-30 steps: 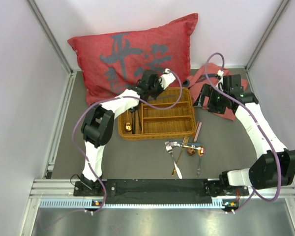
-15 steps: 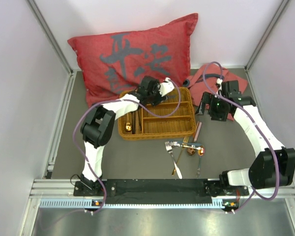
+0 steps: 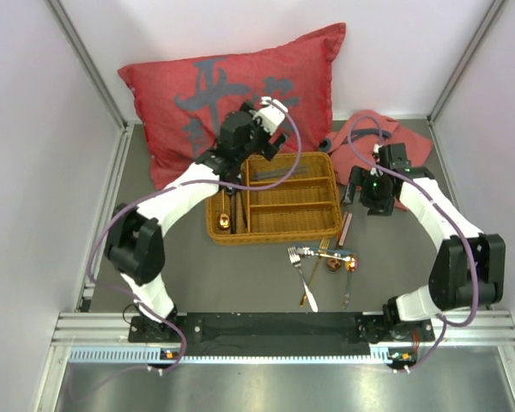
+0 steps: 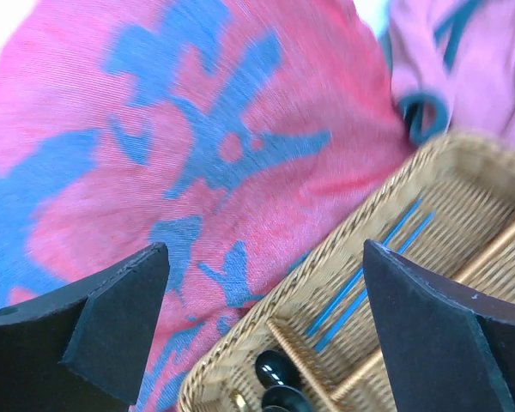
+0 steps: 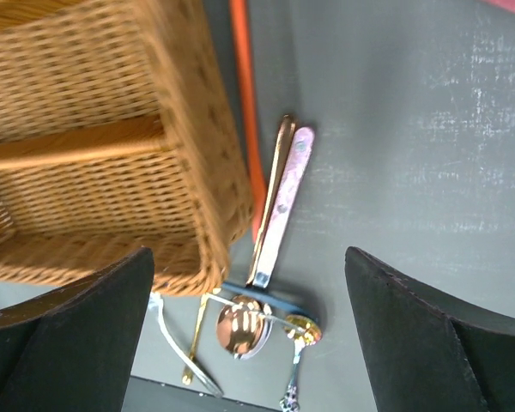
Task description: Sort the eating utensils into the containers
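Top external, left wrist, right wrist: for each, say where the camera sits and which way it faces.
Top external: above and behind, looking down at the table; left arm and right arm show.
Left wrist: over the far left corner of the wicker tray, facing the red cushion; left gripper open.
Right wrist: beside the tray's right wall, looking down at loose utensils; right gripper open.
All share the tray.

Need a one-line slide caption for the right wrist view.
Open right end effector above utensils lying loose beside the tray.
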You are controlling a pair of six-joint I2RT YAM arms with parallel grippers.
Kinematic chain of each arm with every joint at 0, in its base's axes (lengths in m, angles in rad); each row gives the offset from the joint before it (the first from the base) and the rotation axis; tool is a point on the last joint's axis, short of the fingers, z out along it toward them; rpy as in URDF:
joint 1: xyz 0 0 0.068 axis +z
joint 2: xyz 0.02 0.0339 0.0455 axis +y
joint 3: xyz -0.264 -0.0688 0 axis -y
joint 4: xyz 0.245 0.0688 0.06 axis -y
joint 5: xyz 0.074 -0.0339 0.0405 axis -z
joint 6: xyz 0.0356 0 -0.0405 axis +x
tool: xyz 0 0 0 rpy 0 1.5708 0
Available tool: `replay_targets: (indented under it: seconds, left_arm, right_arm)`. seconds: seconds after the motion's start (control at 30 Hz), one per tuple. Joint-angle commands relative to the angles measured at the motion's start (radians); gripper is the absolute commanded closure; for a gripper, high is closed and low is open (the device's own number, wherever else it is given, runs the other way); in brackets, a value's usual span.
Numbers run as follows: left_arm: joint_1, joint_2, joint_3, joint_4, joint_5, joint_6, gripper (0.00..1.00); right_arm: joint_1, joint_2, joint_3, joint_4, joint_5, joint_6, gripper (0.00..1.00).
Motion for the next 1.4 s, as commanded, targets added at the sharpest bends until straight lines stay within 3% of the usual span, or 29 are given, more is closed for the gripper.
replay_targets:
  seconds: [0.0,0.13,0.3,0.7,0.87,1.0,1.37]
  left_arm:
    - [0.006,-0.115,0.026,-0.059,-0.047,-0.223,0.02]
    - [0.009,-0.185,0.026,-0.194,-0.027,-0.325,0.02]
    - [0.012,-0.25,-0.03,-0.221,0.065,-0.392,0.02]
    - [0.014,-0.262,-0.081,-0.281,0.116,-0.443,0.02]
    - [0.014,-0.254,-0.092,-0.289,0.111,-0.447,0.02]
    - [0.014,-0.248,-0.096,-0.297,0.125,-0.455,0.02]
    - [0.015,-0.254,-0.109,-0.321,0.139,-0.481,0.02]
  right_arm:
    - [-0.002,0.059,-0.009,0.063,0.029,0.019,0.1]
    - [-0.005,0.097,-0.026,0.092,0.047,0.03,0.16]
    - [-0.005,0.148,-0.035,0.126,0.061,0.034,0.24]
    - [-0.005,0.187,-0.069,0.193,0.064,0.057,0.4]
    - [-0.007,0.066,-0.091,0.233,0.003,0.077,0.39]
    - [-0.01,0.018,-0.072,0.19,0.047,0.08,0.37]
    - [-0.038,0.156,-0.103,0.184,0.104,0.07,0.38]
